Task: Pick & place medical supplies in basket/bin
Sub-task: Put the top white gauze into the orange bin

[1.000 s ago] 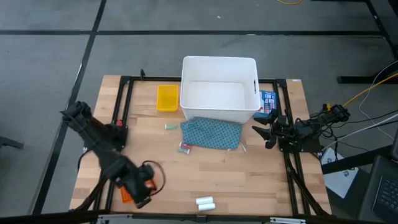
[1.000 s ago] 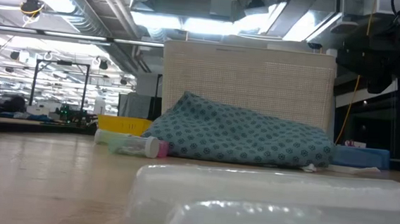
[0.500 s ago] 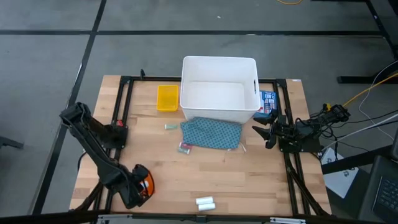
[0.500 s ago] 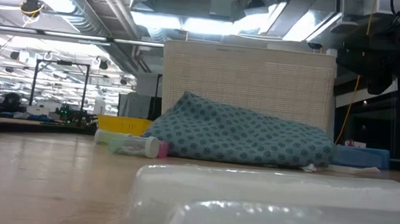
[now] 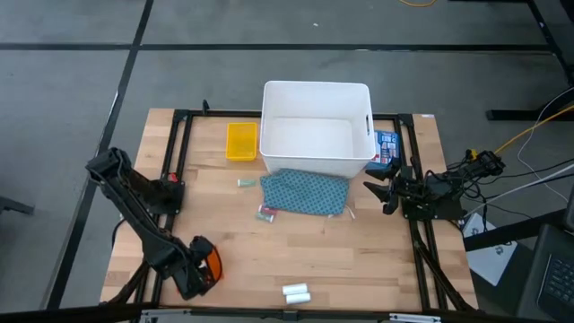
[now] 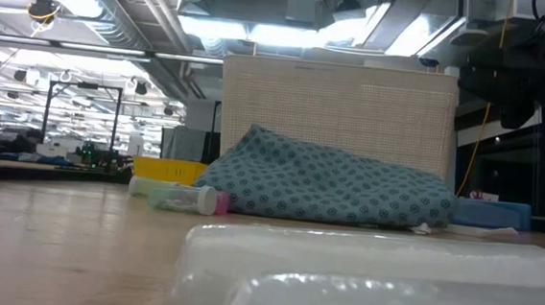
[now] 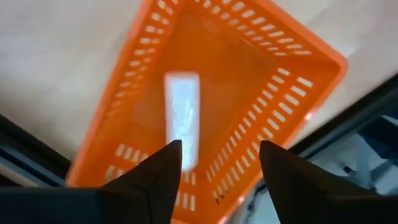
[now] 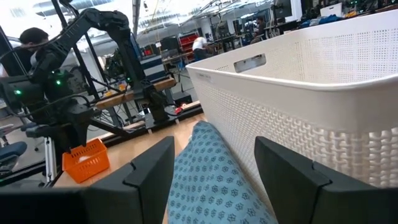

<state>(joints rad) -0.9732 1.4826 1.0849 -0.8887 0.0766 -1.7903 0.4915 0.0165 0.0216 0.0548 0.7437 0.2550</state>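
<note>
Closest to the front edge of the table (image 5: 359,260) lay two white rolls (image 5: 297,292) side by side, with bare wood around them. Off at the front left corner, the left gripper (image 7: 217,168) hung over the orange tray (image 5: 210,266) with its fingers spread apart and nothing between them; a third white roll (image 7: 182,118) lay flat inside that tray, which sat right by the table's edge and the dark frame rail. A wide stretch of open wood ran from there to the middle, where the teal pouch (image 5: 305,193) lay slumped against the near wall of the white bin (image 5: 316,92). A pink-red piece (image 5: 265,213) sat at the pouch's left corner and a pale green piece (image 5: 246,183) just beyond it. The yellow tray (image 5: 241,141) stood beside the bin's left wall. The right gripper (image 5: 378,196) waited at the right edge, fingers parted and empty, pointing toward the pouch.
</note>
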